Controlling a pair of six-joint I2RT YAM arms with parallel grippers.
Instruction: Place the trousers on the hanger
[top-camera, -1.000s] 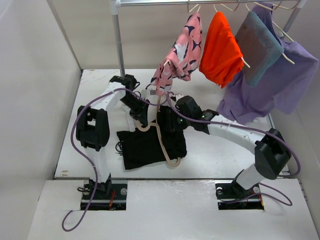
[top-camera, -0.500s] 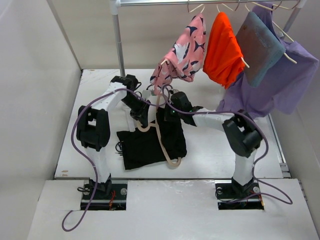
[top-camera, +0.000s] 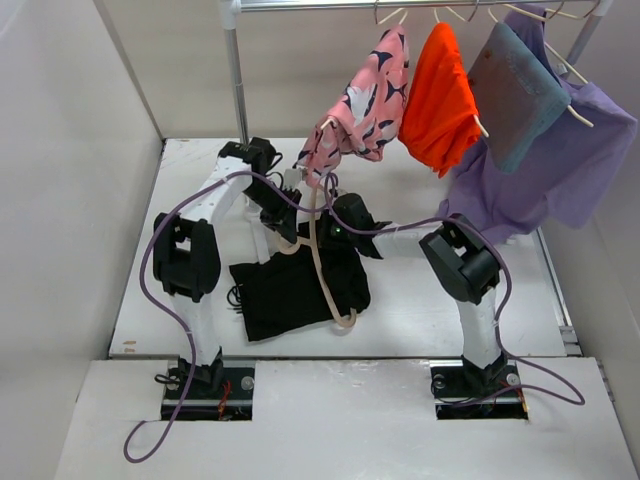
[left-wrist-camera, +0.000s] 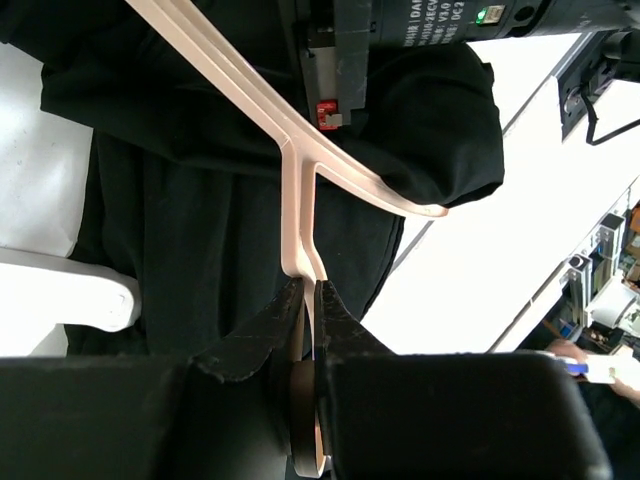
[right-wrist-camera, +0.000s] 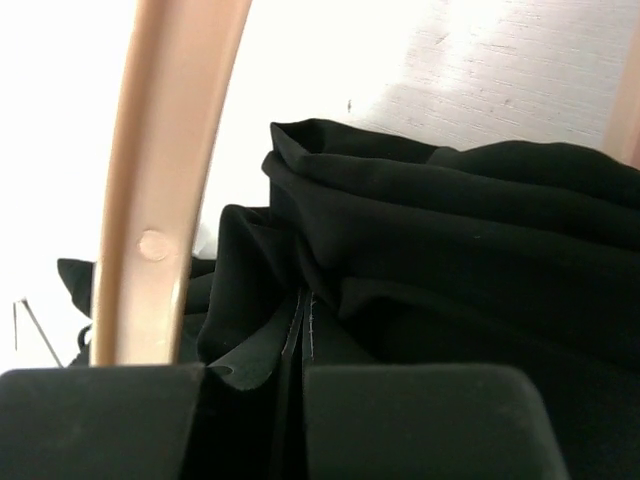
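My left gripper (left-wrist-camera: 310, 300) is clamped on the neck of the hanger (left-wrist-camera: 295, 190), both dark fingers (left-wrist-camera: 255, 340) meeting on the pale wood just short of the fork. From that grip the neck runs toward twelve o'clock. One shoulder then goes off toward eleven, and the other sweeps out to a rounded tip at three. Part of it lies over the trousers (left-wrist-camera: 200, 230).

From above, the hanger (top-camera: 322, 280) slants from my left gripper (top-camera: 283, 225) toward five o'clock across the black cloth, its rounded end at the heap's five o'clock corner. The trousers (top-camera: 290, 290) sit bunched in a dark pile at the middle of the table (top-camera: 180, 200).

My right gripper (right-wrist-camera: 300, 330) is closed hard on a fold of the trousers (right-wrist-camera: 450, 260), and the pleats run straight into the seam between my fingers (right-wrist-camera: 400, 420). A bar of the hanger (right-wrist-camera: 160, 180) rises at ten o'clock of that pinch. In the top view my right gripper (top-camera: 330, 232) sits at the heap's one o'clock edge, near the left one.

Farther out, a pole (top-camera: 236, 80) stands at eleven o'clock from the trousers and carries a rail (top-camera: 330, 5). A pink patterned garment (top-camera: 362, 100) hangs from the rail at twelve. An orange garment (top-camera: 440, 90) hangs at one, with a teal cloth (top-camera: 520, 95) and a purple garment (top-camera: 540, 180) at two.
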